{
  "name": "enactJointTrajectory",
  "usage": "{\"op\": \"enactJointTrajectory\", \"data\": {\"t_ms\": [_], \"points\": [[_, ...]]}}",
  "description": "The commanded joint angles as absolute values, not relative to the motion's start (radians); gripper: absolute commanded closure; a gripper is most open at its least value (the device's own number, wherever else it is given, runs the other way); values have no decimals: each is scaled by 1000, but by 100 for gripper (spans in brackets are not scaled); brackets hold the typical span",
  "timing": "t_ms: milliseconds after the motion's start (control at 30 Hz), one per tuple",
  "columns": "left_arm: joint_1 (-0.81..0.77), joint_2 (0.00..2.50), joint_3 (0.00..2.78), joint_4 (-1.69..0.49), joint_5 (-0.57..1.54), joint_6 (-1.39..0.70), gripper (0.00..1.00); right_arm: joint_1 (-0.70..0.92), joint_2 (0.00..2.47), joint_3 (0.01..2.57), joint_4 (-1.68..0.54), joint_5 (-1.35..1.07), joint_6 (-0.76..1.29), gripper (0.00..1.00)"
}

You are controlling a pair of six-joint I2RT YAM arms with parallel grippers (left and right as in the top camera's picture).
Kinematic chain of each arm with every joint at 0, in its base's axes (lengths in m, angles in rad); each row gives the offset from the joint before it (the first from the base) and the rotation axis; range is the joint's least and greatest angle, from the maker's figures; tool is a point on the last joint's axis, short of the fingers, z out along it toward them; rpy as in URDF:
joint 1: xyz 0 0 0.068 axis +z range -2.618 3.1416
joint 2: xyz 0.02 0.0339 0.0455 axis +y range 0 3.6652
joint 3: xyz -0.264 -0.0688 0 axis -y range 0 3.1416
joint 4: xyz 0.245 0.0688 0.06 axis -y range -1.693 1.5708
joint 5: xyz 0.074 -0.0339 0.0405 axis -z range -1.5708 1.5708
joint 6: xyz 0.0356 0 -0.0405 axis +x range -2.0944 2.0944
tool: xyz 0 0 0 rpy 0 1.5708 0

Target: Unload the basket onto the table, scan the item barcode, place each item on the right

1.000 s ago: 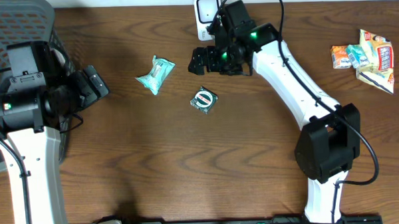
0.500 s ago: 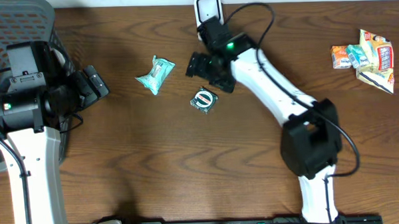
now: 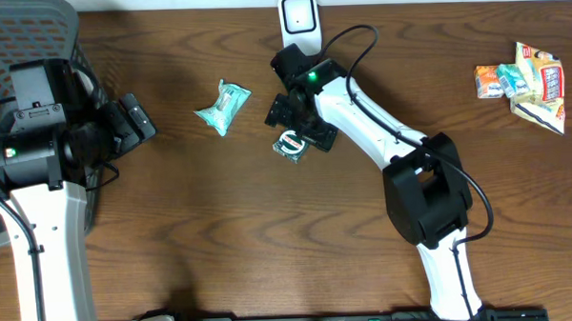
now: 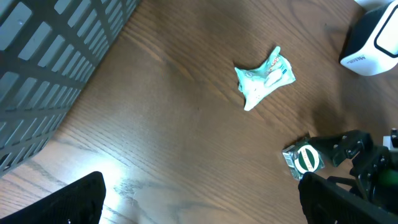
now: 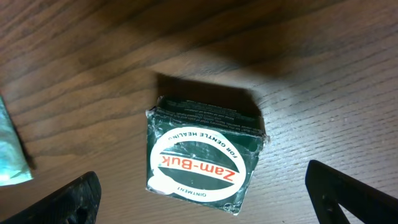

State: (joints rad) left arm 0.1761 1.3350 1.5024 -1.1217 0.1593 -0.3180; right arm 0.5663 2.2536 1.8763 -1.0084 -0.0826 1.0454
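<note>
Basket (image 3: pixel 15 36), grey mesh: far left of Zam-Buk box (image 5: pixel 202 163). Left gripper (image 3: pixel 137 120): left of box, jaws spread, nothing held. Teal packet (image 3: pixel 222 107): up-left of box. Box: laid flat on bench (image 3: pixel 222 239), label up, straddled by right gripper (image 3: pixel 299 124), jaws released. Scanner (image 3: pixel 298 15): beyond box.

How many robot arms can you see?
2: the left arm beside the grey basket on the left, the right arm above the green Zam-Buk box in the middle.

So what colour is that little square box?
Dark green box with a white oval and red lettering; the right wrist view shows it best.
</note>
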Motion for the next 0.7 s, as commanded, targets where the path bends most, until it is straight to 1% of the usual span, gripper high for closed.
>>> {"op": "enactJointTrajectory", "data": {"t_ms": [0,667], "points": [[180,1337,1524,-1125,165,-319,3,590,2259,1881,-1012,-44,1047,1],[180,1337,1524,-1125,165,-319,2,622,2277,1881,-1032,-10,1047,1]]}}
